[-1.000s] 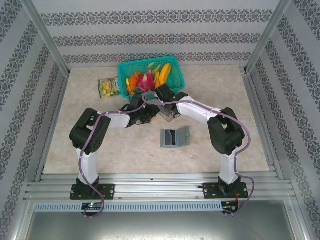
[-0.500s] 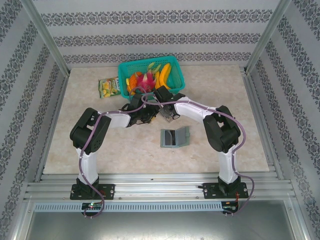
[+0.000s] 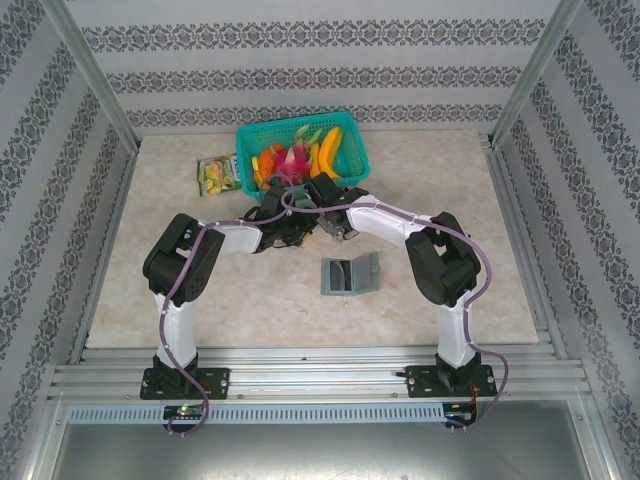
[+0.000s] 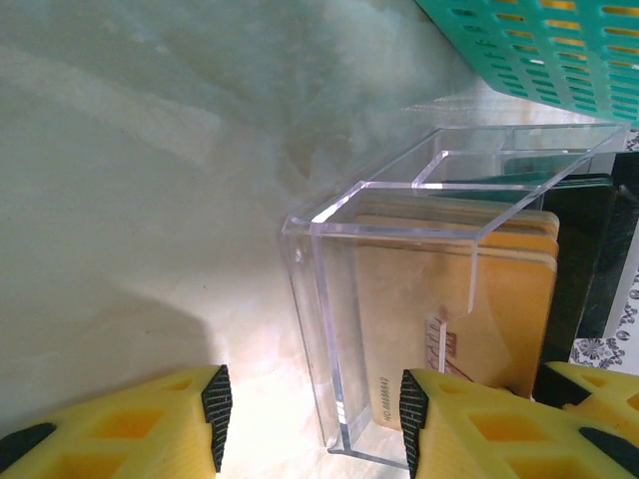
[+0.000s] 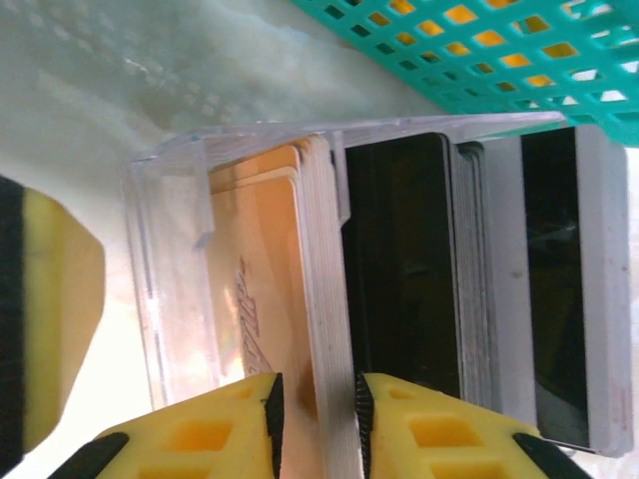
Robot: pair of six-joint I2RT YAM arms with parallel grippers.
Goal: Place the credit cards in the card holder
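Here, both arms are folding inward over the beige stone-patterned table [image 3: 200, 300]: each is rising from its base to a bent elbow and stretching its forearm toward the middle, so that the wrists are meeting just in front of the teal plastic mesh basket [image 3: 300, 150]. The right gripper [image 5: 318, 394] is pointing into a small clear plastic box [image 5: 175, 299] where the thin rectangular credit cards [image 5: 399, 269] are standing on edge. Its yellow fingers [image 5: 439, 439] are drawn close together, pinching the pale-edged cards next to an orange-brown one [image 5: 262, 259], while dark and white-striped cards are standing beside them, nearer the basket. The left gripper [image 4: 312, 419] is hovering low at the box with its jaws spread wide, one padded finger [image 4: 150, 429] over bare table and the other [image 4: 479, 429] in front of the orange-brown card, the box's near wall sitting between them without touching either pad. The small grey-green bi-fold card holder [image 3: 350, 274] is lying open and flat on the table, nearer the bases and apart from the box. A yellow-green snack packet [image 3: 217, 174] is resting just left of the basket.
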